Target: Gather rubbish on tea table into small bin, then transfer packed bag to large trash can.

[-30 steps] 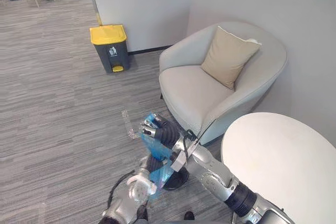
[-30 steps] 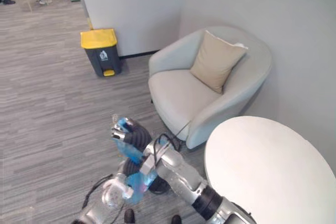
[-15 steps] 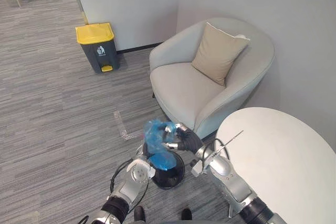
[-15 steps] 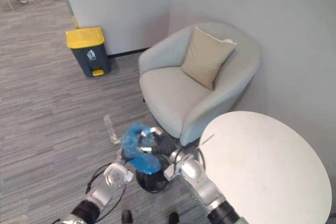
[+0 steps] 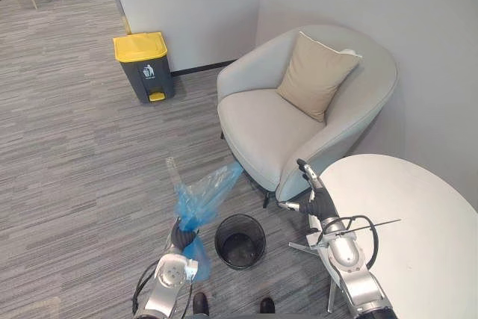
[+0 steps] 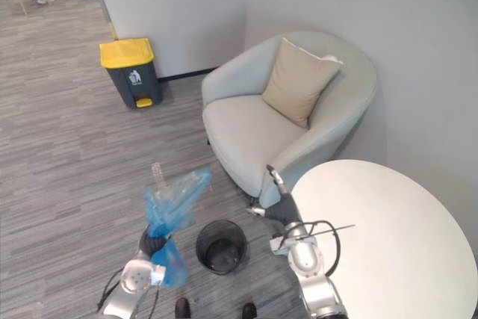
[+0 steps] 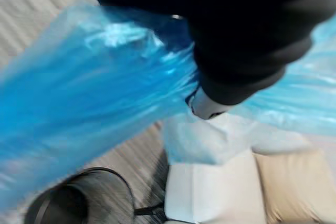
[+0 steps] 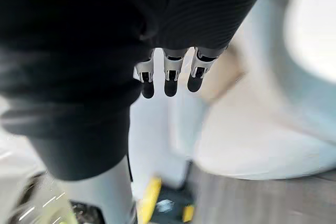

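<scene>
A blue plastic bag [image 5: 203, 193] hangs above the floor just left of the small black mesh bin [image 5: 240, 241], its top fanned up and out. My left hand [image 5: 180, 234] is shut on the bag's neck; in the left wrist view the blue bag [image 7: 79, 103] spreads past the hand's dark cover. My right hand [image 5: 315, 198] is off to the right of the bin, beside the table edge, with its fingers [image 8: 167, 80] straight and nothing in them. The large grey trash can [image 5: 143, 65] with a yellow lid stands against the far wall.
A light grey armchair [image 5: 276, 128] with a beige cushion [image 5: 317, 76] stands close behind the bin. The round white tea table [image 5: 418, 237] is at the lower right. Open grey carpet lies between me and the large trash can.
My right hand has let go of the bag and swung right to the table edge. The left hand now holds the bag alone, left of the bin. The camera has shifted slightly.
</scene>
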